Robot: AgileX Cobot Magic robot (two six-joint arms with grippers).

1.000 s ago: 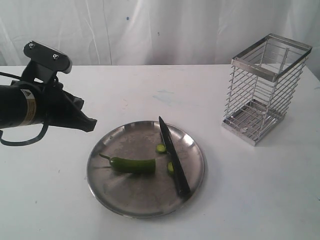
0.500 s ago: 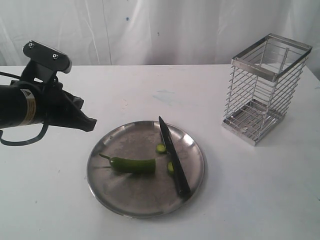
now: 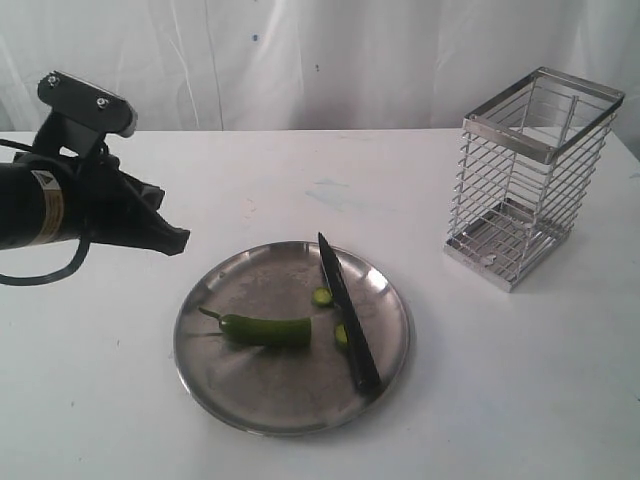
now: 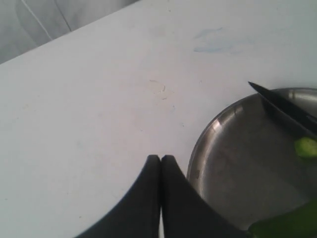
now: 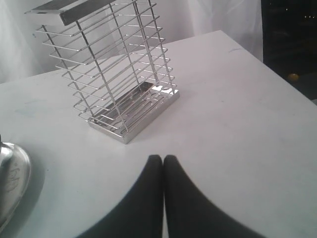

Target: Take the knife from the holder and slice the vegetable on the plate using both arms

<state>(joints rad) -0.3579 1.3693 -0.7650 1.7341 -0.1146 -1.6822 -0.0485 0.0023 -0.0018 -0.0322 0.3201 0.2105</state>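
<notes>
White table [image 3: 500, 400], pale curtain [image 3: 300, 60] behind. My left arm [image 3: 40, 205] reaches in level from 9 o'clock. Its gripper [image 3: 180, 240] is clenched on nothing, just off the plate [image 3: 270, 390] rim at 10 o'clock. My right gripper [image 5: 163, 159] is likewise clenched on nothing and faces the holder [image 3: 525, 180]. The chili [image 3: 265, 330] lies on the plate, cut end toward 3 o'clock. Two slices [image 3: 321, 297] sit beside the knife [image 3: 347, 315], which spans the plate from 12 to 5 o'clock. The holder stands well apart at 2 o'clock, with open table between.
</notes>
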